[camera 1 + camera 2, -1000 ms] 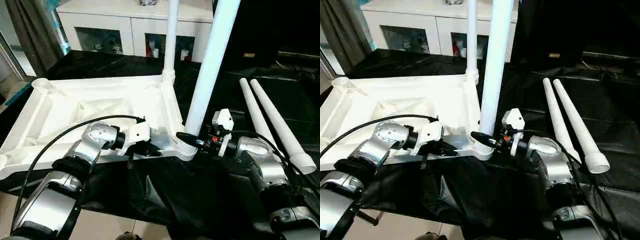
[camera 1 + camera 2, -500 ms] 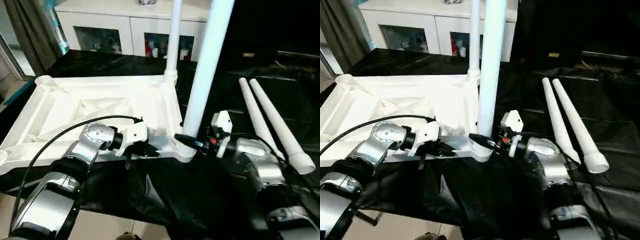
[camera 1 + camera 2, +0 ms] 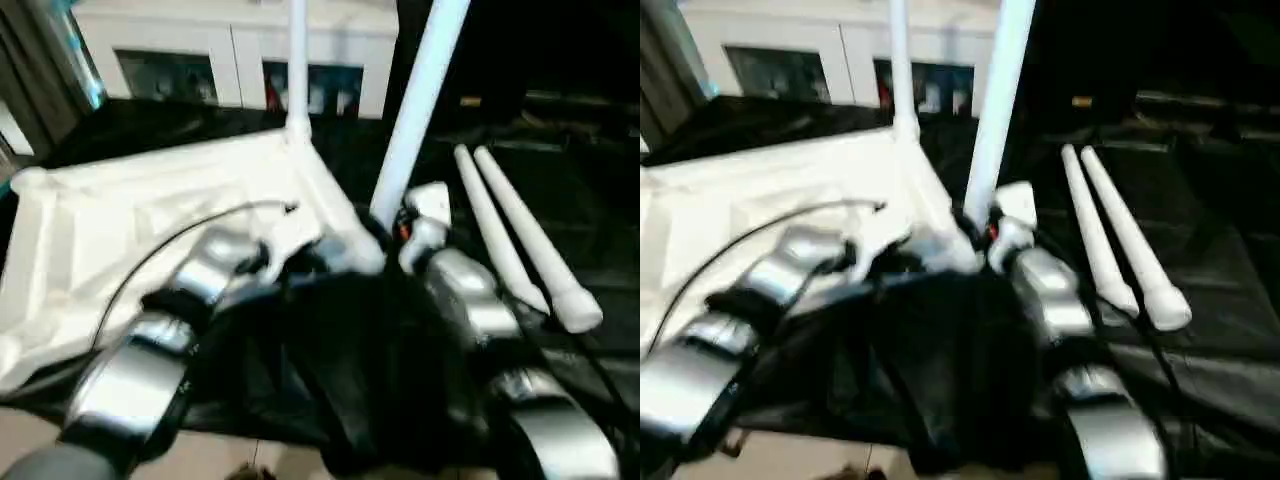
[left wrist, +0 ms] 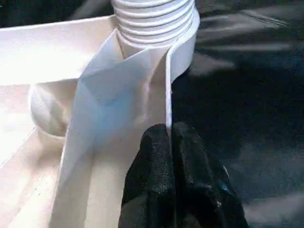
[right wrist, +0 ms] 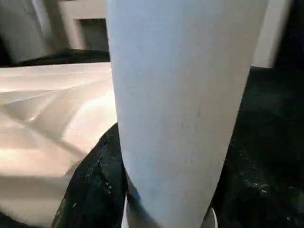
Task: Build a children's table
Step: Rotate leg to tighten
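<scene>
The children's table (image 3: pixel 130 200) is lying upside down on the black-draped work table (image 3: pixel 600 190). The right gripper (image 5: pixel 161 209) is clasping the upright near-corner leg (image 5: pixel 183 95) low down, its long axis standing vertical in the socket. The left gripper (image 4: pixel 171 156), pinched together, is gripping the tabletop's rim (image 4: pixel 168 80) just beside that corner.

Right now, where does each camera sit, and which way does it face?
Head pair: looks down over both silver forearms at the upturned tabletop and two spare legs.
Left wrist: looks along the shut left pincer at the tabletop's rim.
Right wrist: close against the standing leg, the right pincer's fingers around it.
Shared: that leg's threaded base.
</scene>
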You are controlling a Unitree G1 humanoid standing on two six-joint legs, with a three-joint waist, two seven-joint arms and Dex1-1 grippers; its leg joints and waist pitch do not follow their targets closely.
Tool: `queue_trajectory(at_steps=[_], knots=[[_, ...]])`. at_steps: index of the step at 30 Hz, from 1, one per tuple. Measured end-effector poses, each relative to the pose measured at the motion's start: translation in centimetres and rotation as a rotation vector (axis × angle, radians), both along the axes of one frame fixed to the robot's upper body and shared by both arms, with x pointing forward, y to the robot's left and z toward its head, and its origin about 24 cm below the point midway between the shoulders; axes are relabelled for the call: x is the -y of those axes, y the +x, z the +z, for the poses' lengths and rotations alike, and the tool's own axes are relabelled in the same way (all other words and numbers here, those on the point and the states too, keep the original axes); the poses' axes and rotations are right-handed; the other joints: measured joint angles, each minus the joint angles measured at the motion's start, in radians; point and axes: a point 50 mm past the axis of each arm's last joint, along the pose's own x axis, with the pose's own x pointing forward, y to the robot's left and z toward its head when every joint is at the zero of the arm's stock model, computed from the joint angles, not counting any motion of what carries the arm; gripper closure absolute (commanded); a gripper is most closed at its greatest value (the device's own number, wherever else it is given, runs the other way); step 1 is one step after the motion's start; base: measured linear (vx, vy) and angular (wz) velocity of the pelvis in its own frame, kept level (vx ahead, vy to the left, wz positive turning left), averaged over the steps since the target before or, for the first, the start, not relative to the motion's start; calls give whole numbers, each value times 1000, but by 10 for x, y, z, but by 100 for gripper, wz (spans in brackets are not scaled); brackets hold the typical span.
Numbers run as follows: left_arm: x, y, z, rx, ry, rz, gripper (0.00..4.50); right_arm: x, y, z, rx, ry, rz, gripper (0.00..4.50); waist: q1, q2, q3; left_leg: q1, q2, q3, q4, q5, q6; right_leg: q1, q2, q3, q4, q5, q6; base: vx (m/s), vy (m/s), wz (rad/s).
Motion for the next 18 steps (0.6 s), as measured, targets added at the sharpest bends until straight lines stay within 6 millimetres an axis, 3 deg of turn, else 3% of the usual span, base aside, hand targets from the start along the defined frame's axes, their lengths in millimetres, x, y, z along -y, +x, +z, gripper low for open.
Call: queue_trajectory(at_steps=[6, 15, 18], knots=[[14, 2, 0, 6, 3, 52, 450, -6, 7, 2, -27, 8, -116, 262, -1, -1, 0, 1, 0, 1, -1, 0, 0, 1, 0, 0, -2, 0, 0, 0, 0, 0], [14, 2, -1, 4, 9, 60, 450, -10, 9, 4, -24, -4, -121, 262, -8, -1, 0, 2, 0, 1, 0, 0, 0, 2, 0, 1, -2, 0, 0, 0, 0, 0], [14, 2, 0, 7, 9, 58, 450, -11, 9, 4, -25, -3, -110, 192, -10, -1, 0, 2, 0, 1, 0, 0, 0, 2, 0, 1, -2, 0, 0, 0, 0, 0]])
